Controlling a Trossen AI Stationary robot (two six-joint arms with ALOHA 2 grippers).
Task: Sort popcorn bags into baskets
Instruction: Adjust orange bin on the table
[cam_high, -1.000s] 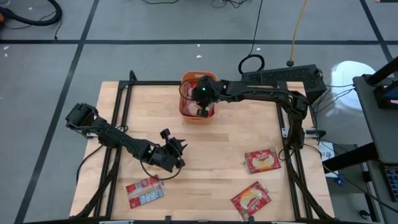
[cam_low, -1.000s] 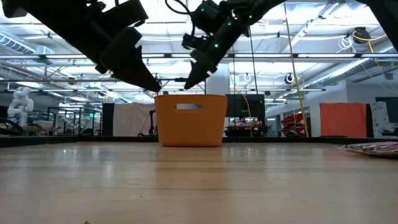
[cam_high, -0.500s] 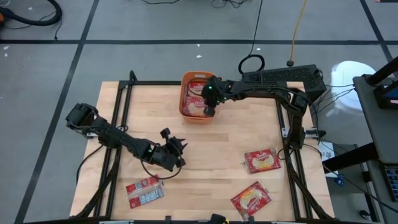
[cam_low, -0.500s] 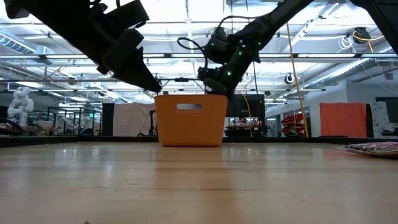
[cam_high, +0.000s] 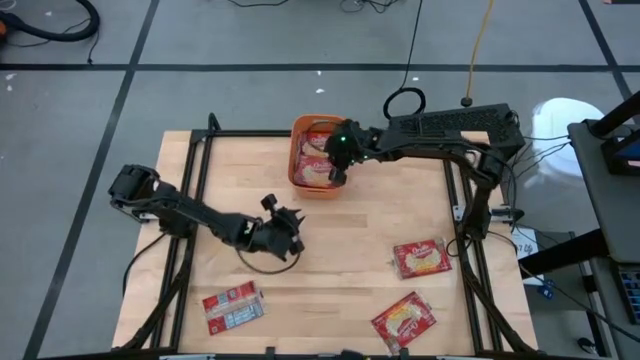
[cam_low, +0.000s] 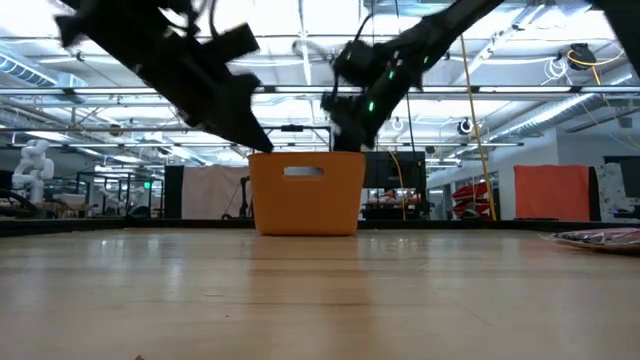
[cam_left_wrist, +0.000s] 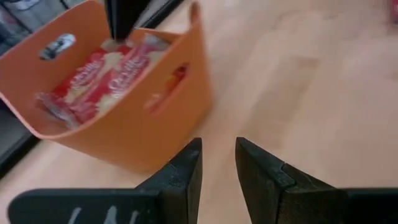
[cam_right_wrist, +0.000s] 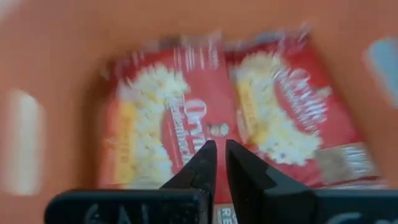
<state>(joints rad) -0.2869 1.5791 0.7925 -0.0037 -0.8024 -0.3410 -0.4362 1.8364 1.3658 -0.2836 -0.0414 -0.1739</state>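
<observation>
Your right gripper (cam_high: 337, 176) hangs over the orange basket (cam_high: 297, 178) with jaws nearly together and empty, while your left gripper (cam_high: 293, 240), jaws slightly spread, waits mid-table near three loose popcorn bags (cam_high: 422, 258).

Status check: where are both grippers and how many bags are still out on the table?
Right gripper over the orange bin, fingers near shut, empty. Left gripper mid-table, narrow gap, empty. Packets in bin; three bags out. Nothing blocking.

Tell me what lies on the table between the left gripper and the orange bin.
Nothing: in the high view, only bare wooden table separates the left gripper from the orange bin. The left wrist view shows the same bare stretch.
</observation>
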